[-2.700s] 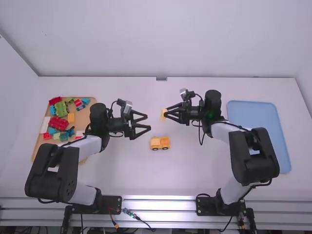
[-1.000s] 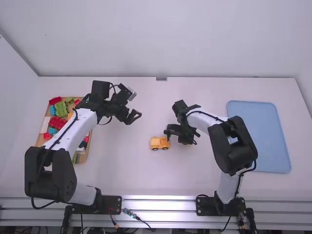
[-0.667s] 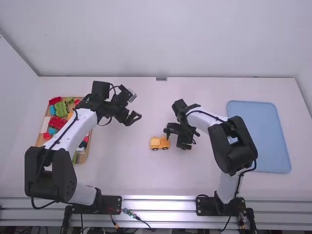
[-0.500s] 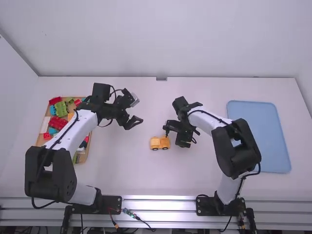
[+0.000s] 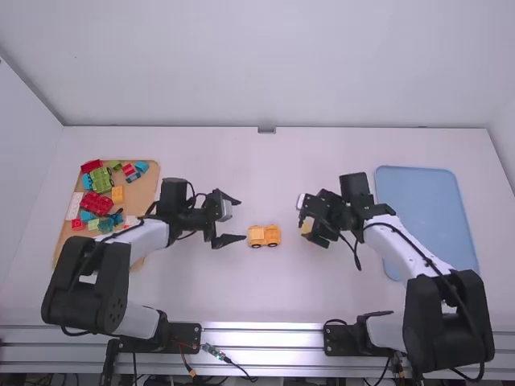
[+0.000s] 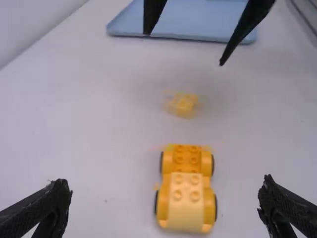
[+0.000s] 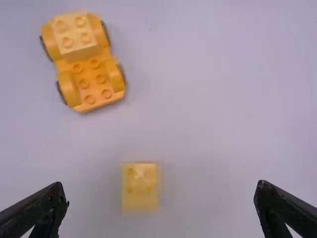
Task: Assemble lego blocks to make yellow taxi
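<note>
We see the yellow car mid-table, wheels down on the white table, w/ a paler block on its L half. The loose yellow block is to the R of the car, apart from it; it's a bit blurred, but we'd say it's prob. down on the tabletop.

Our L gripper is open, nothing btwn its tips, one finger near the car's L end. Our R gripper is open too, at the loose block, & in its own wrist view that block lies btwn the spread fingers w/ a gap either side, so no grip on it.

Far L we've got a wooden tray w/ mixed blocks in red, green, blue etc.; far R, a blue tray lies flat
</note>
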You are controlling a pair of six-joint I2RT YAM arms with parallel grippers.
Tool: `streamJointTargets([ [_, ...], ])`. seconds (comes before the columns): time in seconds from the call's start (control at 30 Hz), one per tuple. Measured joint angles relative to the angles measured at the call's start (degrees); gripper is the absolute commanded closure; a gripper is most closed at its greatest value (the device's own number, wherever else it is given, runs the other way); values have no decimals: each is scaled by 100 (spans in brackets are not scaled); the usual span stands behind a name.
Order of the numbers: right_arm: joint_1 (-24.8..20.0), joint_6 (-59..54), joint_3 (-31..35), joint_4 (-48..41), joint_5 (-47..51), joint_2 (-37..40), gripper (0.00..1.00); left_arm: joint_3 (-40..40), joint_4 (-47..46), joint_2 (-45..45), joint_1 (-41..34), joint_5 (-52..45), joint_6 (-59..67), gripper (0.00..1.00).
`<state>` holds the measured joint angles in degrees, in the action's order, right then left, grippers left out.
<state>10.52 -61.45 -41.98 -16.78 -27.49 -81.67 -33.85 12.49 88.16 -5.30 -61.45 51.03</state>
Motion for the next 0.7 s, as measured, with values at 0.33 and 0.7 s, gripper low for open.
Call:
streamJointTargets([
  [0.33, -824, -232, 1296, 1816, -1508, -260, 0, 619, 1266, 376, -361, -214, -479, 1],
  [0.7, -1226, -656, 1113, 2083, -2426, -1733, 5, 293, 1082, 1001, -361, -566, -625, 1],
])
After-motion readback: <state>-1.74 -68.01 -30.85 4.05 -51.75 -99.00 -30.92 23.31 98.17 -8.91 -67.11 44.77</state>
